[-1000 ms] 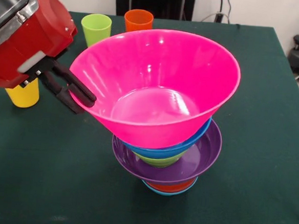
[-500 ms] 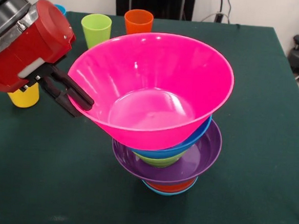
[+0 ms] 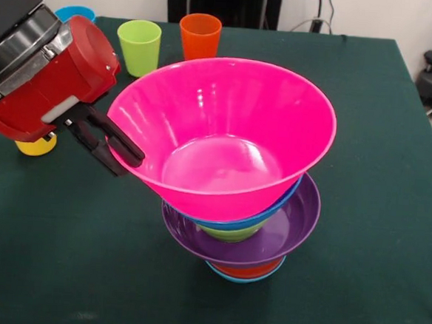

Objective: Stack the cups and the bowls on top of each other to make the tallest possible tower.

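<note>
Green-clothed table [image 3: 390, 219]: hand [image 3: 124, 155] pinching left rim of pink bowl [image 3: 225, 133] atop the tower [image 3: 244, 238], whose lower bowls are mostly hidden; yellow cup [image 3: 35, 146] half hidden behind arm, blue cup [image 3: 74, 11] barely showing far left.

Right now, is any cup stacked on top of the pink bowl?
No, the pink bowl is empty on top of the tower, and the green cup and orange cup stand on the table behind it.
</note>
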